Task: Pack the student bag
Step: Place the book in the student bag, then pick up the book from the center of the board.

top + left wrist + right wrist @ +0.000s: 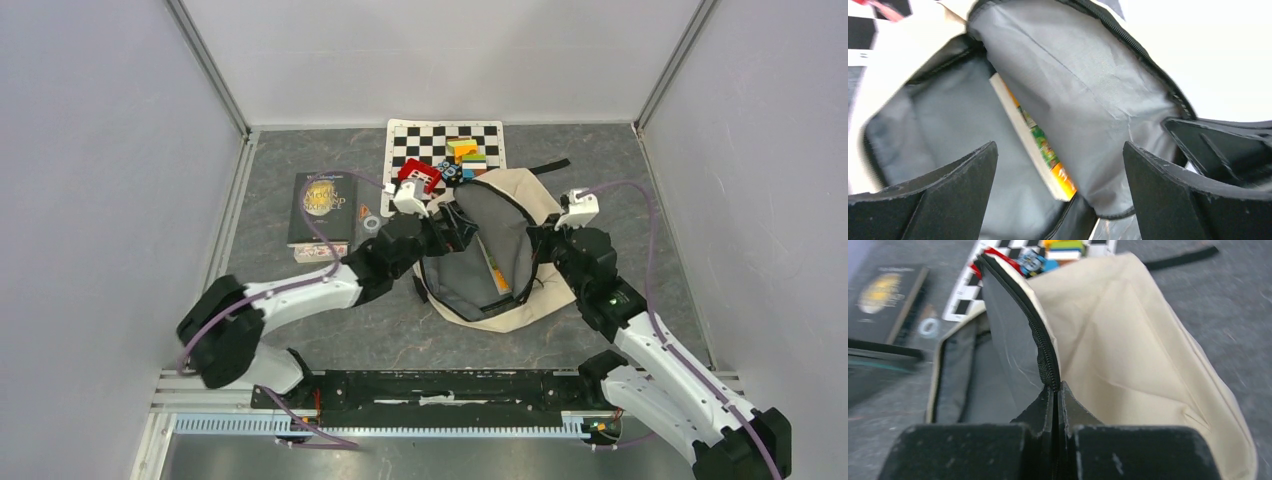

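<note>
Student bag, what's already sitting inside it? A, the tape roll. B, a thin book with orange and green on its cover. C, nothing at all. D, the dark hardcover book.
B: the left wrist view shows a thin orange-and-green book leaning against the grey lining inside the open student bag.

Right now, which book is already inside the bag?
The orange-and-green book, on edge in the student bag; the dark book lies outside on the table.
</note>
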`<state>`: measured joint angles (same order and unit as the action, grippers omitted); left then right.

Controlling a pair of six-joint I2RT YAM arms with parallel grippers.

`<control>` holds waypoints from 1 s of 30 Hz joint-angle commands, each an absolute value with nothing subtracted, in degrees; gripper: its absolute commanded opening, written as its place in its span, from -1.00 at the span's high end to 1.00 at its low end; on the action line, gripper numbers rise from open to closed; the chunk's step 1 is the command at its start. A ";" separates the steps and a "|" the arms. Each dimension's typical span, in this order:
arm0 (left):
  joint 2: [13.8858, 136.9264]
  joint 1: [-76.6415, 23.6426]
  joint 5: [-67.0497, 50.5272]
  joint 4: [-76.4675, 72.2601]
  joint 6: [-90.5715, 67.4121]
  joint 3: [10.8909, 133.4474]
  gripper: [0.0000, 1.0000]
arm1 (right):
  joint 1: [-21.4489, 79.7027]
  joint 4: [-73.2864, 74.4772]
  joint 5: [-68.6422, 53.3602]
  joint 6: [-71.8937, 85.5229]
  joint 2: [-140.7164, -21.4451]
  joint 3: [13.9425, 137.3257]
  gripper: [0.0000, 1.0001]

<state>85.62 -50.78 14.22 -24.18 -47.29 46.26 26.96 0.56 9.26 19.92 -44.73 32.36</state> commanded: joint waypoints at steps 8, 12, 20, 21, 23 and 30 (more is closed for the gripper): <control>73.17 -20.55 -12.04 16.88 -30.75 49.51 -0.99 | 26.99 3.18 24.76 20.26 -52.34 26.55 1.00; 73.55 -7.49 -15.66 24.34 -25.18 52.56 -0.99 | 26.81 3.69 26.85 21.10 -53.89 25.91 0.80; 77.97 17.51 -27.37 19.37 -27.18 50.83 -0.99 | 25.75 3.91 27.42 21.62 -52.65 24.26 -0.36; 79.46 18.98 -26.86 19.03 -27.11 51.06 -0.99 | 25.74 3.78 26.96 21.13 -52.03 24.22 -0.47; 82.64 22.36 -27.88 18.54 -27.75 51.56 -0.99 | 25.75 2.35 25.08 19.43 -50.26 23.79 -0.68; 91.64 26.89 -34.24 13.40 -30.62 51.81 -0.99 | 25.75 0.45 20.00 17.04 -43.56 22.59 -0.96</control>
<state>88.60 26.13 -28.05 17.41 -29.43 49.87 25.85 3.79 22.90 18.90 -46.52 23.03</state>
